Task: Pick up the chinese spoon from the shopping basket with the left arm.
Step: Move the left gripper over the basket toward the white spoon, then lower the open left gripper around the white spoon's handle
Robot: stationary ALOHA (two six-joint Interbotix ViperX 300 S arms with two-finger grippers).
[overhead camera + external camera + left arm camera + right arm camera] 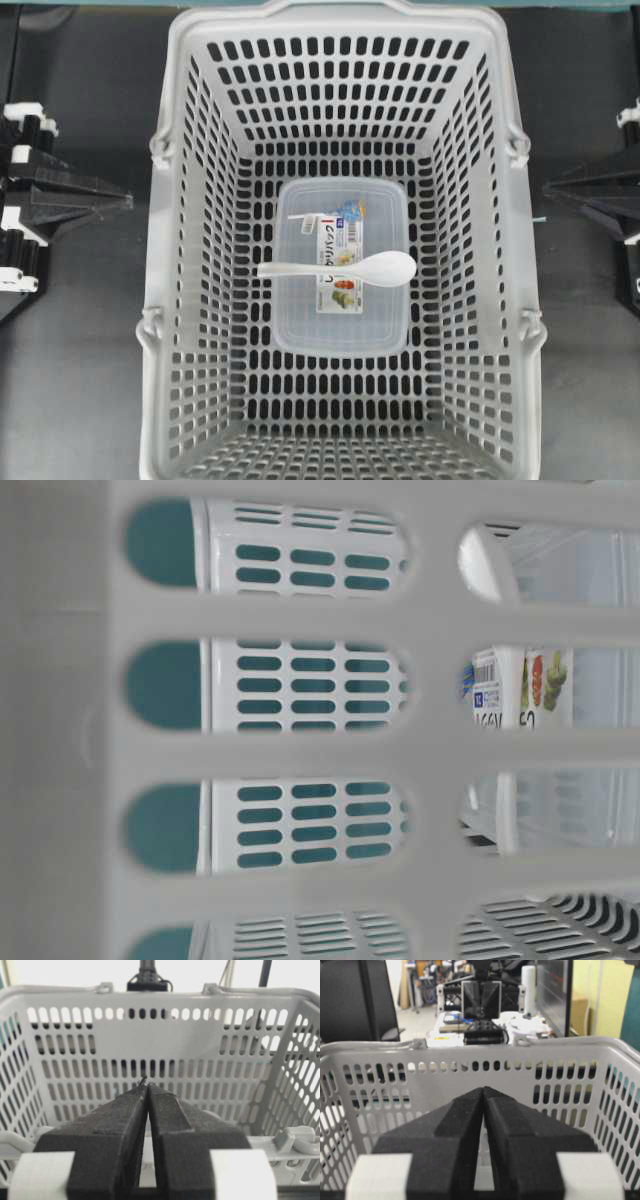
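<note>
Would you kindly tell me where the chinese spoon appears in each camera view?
Overhead: chinese spoon lies across the clear container, centre of the basket floor.
Table-level: partly visible through the basket slots, right of centre.
Left wrist: not visible.
Right wrist: not visible.
Shared landmark: the shopping basket, its slotted walls showing in every view.

The table top [80, 340] is dark grey and matte. Behind it, in the right wrist view, a black office chair [355, 1000], a cluttered desk [455, 1025], a dark monitor [552, 995] and a yellow-green wall [605, 995] are visible.
</note>
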